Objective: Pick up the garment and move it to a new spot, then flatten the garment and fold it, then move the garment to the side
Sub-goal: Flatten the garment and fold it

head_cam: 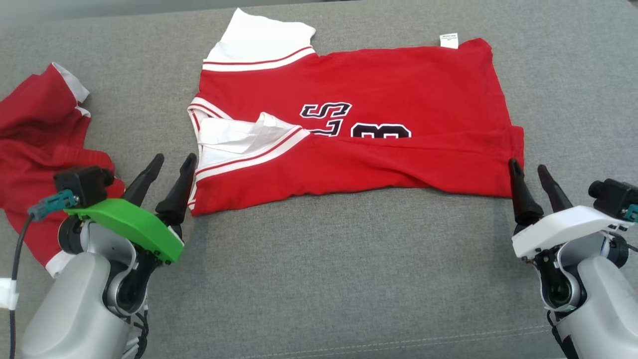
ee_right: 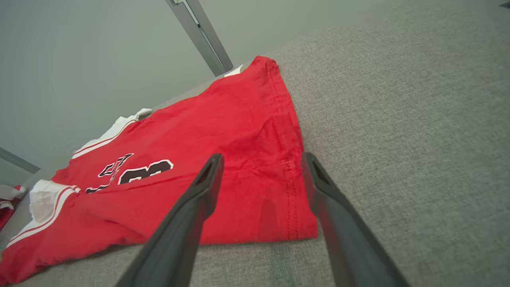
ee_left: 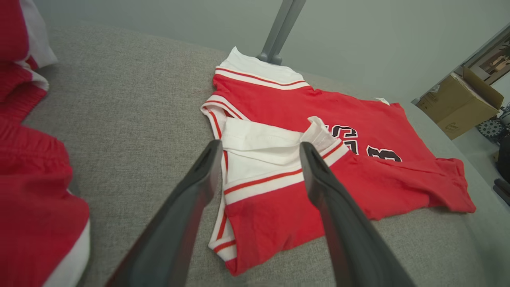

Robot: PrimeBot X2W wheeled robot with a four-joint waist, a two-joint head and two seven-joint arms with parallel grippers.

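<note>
The jersey (head_cam: 359, 144) lies mid-frame, seemingly folded once lengthwise. Further folds and the move aside appear to remain. The left fingers (head_cam: 179, 187) and right fingers (head_cam: 519, 192) stand spread and empty at its lower corners.

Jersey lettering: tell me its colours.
The lettering is black with a white outline, on the red jersey. It shows best in the head view.
</note>
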